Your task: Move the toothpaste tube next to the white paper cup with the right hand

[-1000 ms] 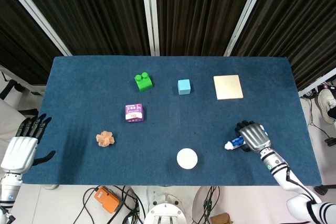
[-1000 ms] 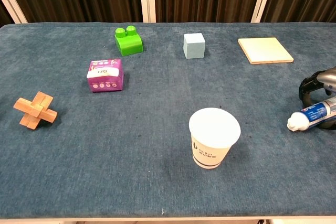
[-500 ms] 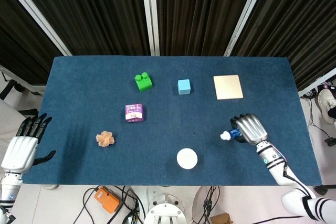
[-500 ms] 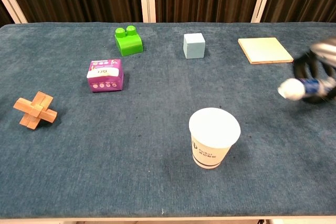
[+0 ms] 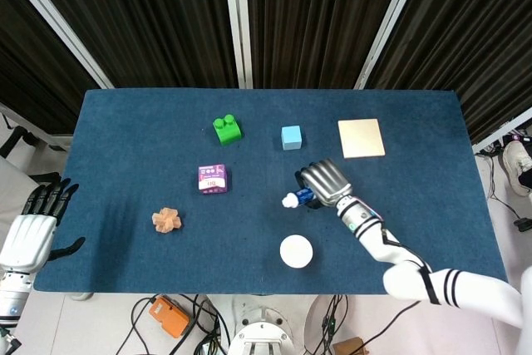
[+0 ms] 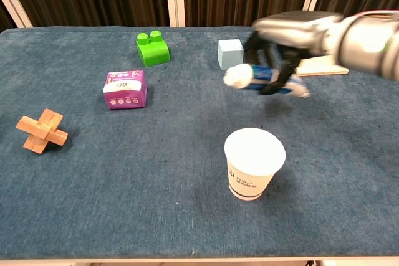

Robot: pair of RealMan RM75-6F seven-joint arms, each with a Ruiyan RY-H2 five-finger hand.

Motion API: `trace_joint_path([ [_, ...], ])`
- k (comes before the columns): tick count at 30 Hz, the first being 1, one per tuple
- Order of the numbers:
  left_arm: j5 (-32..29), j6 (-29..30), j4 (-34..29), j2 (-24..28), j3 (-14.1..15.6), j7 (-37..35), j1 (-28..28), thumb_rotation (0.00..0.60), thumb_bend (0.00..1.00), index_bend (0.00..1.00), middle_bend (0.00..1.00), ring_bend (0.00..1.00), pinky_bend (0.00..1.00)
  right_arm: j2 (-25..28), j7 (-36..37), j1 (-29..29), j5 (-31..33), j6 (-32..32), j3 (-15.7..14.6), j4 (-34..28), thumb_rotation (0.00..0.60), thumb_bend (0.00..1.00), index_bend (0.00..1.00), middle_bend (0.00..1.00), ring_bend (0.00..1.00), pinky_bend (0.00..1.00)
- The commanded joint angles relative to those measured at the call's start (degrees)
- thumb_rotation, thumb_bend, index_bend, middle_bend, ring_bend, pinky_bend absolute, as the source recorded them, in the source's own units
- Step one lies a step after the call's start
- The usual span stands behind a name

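Observation:
My right hand [image 5: 324,182] [image 6: 283,45] grips the toothpaste tube [image 6: 259,79] [image 5: 297,198], blue and white with a white cap pointing left, and carries it in the air above the table's middle. The white paper cup [image 5: 296,251] [image 6: 252,163] stands upright near the front edge, in front and a little left of the tube, apart from it. My left hand [image 5: 32,224] hangs open off the table's left side, seen only in the head view.
On the blue table [image 5: 125,164] lie a green brick [image 5: 226,130], a light blue cube [image 5: 291,136], a tan square board [image 5: 361,137], a purple packet [image 5: 212,178] and a wooden cross puzzle [image 5: 167,219].
My right hand has lifted the toothpaste tube off the table at the right and swung it left toward the middle, behind the cup. The left hand has stayed put.

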Motion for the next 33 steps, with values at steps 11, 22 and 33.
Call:
trace_joint_path([
  [11, 0.7, 0.7, 0.2, 0.1, 0.3, -0.4, 0.3, 0.600, 0.13, 0.00, 0.00, 0.00, 0.04, -7.4, -15.1, 10.3, 16.3, 2.7, -4.9, -2.6, 0.600, 0.41, 0.70, 0.59, 0.53, 0.61],
  [22, 0.5, 0.5, 0.1, -0.1, 0.2, 0.0, 0.3, 0.600, 0.13, 0.00, 0.00, 0.00, 0.04, -4.2, -10.6, 10.9, 17.7, 1.5, -7.4, -4.6, 0.600, 0.41, 0.00, 0.15, 0.17, 0.41],
  [33, 1.3, 2.1, 0.3, -0.1, 0.4, -0.5, 1.1, 0.600, 0.13, 0.00, 0.00, 0.00, 0.04, 14.1, -2.6, -8.6, -11.5, 28.4, -19.2, -19.6, 0.600, 0.36, 0.00, 0.00, 0.01, 0.26],
])
